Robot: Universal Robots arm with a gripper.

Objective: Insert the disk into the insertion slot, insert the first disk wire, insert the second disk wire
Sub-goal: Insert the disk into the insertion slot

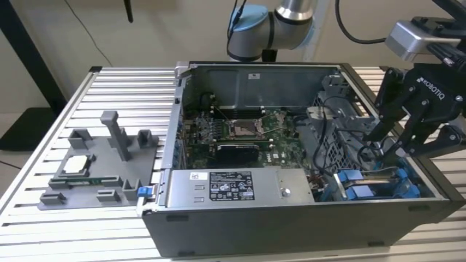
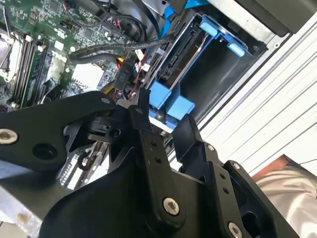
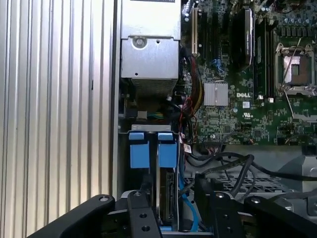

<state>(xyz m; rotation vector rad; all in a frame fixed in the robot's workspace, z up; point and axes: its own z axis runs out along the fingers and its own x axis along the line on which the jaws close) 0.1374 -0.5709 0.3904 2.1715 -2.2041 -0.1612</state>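
The silver-grey rectangular disk (image 3: 167,193) in its blue carrier is set on edge in the grey sheet-metal insertion slot (image 2: 218,74), lower centre of the first wrist view; the black gripper (image 1: 382,152) is held parted above and clear of it.

The disk (image 3: 167,198) stands in the insertion slot (image 2: 218,74), beside the power-supply box (image 3: 150,59).
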